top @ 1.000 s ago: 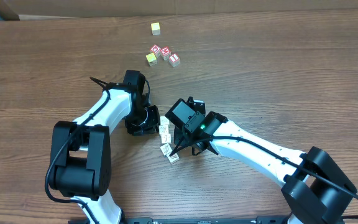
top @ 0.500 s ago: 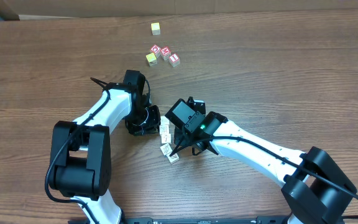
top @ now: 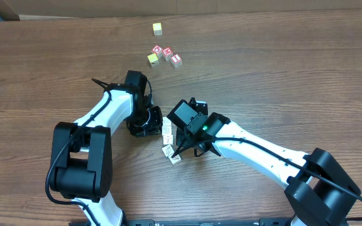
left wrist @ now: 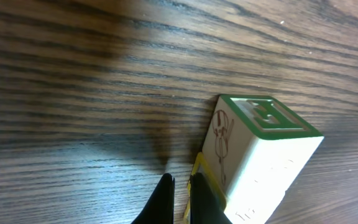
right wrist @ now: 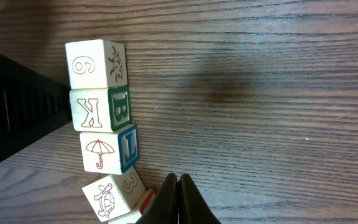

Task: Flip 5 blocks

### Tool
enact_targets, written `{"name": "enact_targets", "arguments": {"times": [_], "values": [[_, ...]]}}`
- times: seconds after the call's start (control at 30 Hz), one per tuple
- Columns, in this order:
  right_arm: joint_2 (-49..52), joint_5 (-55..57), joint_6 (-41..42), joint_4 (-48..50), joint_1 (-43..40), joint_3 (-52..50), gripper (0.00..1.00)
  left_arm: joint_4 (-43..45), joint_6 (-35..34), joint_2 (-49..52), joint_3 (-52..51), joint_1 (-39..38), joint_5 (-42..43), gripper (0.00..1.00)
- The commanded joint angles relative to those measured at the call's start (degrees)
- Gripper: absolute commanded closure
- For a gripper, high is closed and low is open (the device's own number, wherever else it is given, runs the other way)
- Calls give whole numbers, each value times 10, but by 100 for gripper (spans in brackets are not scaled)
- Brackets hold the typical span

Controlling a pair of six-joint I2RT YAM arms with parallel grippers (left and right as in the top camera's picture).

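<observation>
Blocks (top: 168, 143) sit mid-bench in a tight line between the two arms. The right wrist view shows the 6 block (right wrist: 96, 62), the K/B block (right wrist: 100, 109), the umbrella block with the blue side (right wrist: 107, 149) and the turtle block (right wrist: 112, 194). A fifth is mostly cut off at the frame edge, with only a red-rimmed sliver (right wrist: 143, 200) showing. Progress: can't tell from the faces which are flipped, since nothing marks a done block from an undone one, so I'd assume most of the five are left. Left fingers (left wrist: 169, 196) are pressed together and pinch nothing. They are low on the bench (top: 281, 75), right at the yellow-rimmed edge (left wrist: 199, 177) of a block, next to the green-rimmed block (left wrist: 260, 155). Right fingers (right wrist: 178, 193) are also pressed together and empty, just beside the turtle block. My read is both are set to nudge rather than grab. In the way: the blocks touch side to side, so tipping one likely drags its neighbour, and the two arms crowd the row from opposite sides. The red-faced letter cubes (top: 168, 55) and yellow cubes (top: 153, 59) lie well apart at the far side, not an issue.
</observation>
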Motion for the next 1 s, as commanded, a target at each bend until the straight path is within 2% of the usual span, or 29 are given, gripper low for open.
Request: {"name": "enact_targets", "arguments": {"times": [0.0, 0.13, 0.43, 0.73, 0.97], "values": [[1, 6, -2, 1, 1, 4, 96, 2, -9, -3, -4, -1, 13, 96], [1, 4, -2, 1, 1, 4, 95, 1, -8, -3, -4, -1, 4, 96], [4, -7, 0, 15, 3, 3, 95, -15, -7, -3, -4, -1, -81, 96], [16, -32, 0, 67, 4, -23, 96, -77, 18, -3, -4, -4, -73, 96], [48, -40, -1, 87, 6, -24, 96, -75, 18, -3, -4, -4, -41, 96]]}}
